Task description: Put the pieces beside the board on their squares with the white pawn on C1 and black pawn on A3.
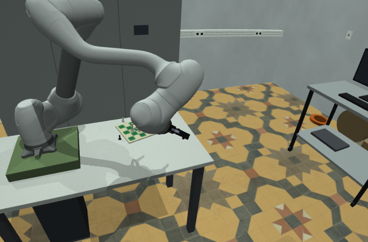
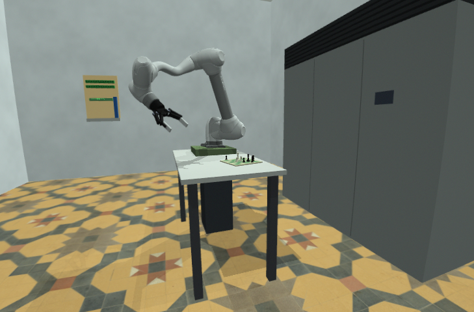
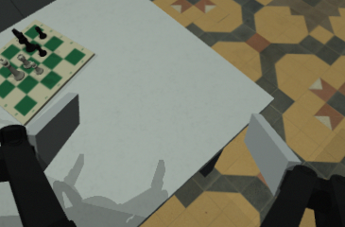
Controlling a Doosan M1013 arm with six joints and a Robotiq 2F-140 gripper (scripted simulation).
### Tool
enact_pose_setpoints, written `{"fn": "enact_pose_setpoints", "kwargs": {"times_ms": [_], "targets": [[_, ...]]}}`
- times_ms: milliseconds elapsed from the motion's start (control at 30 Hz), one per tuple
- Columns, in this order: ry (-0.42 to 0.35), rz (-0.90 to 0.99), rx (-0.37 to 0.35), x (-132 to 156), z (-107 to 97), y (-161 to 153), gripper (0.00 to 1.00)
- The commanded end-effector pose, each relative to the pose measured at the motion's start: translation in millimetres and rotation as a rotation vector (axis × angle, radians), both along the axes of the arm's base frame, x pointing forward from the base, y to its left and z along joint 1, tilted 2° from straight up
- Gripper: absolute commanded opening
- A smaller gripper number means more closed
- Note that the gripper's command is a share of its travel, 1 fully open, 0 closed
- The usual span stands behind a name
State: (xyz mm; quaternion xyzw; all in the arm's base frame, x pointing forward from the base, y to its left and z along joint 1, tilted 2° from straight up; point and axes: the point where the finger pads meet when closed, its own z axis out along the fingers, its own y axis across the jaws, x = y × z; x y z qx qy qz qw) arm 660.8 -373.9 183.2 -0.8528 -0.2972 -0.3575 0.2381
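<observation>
My jaws hang wide and empty, high above the counter (image 2: 222,173); the board (image 2: 240,161) lies near its far edge.

Green-and-cream checked board (image 3: 61,63), white table (image 3: 156,95), ochre–grey patterned floor (image 3: 293,71), green base plate (image 1: 66,159)

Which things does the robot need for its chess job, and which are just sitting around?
For the job:
- chessboard
- black pawn beside the board
- white pawn beside the board
- open tool

Just around:
- monitor
- keyboard
- orange bowl
- wall poster
</observation>
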Motion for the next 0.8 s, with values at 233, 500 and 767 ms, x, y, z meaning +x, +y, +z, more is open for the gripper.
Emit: {"fn": "enact_pose_setpoints", "kwargs": {"times_ms": [233, 500, 767], "targets": [[0.0, 0.0, 0.0, 0.0, 0.2, 0.0, 1.0], [0.0, 0.0, 0.0, 0.0, 0.2, 0.0, 1.0], [-0.021, 0.259, 0.066, -7.8, -53.6, 55.3, 1.0]]}}
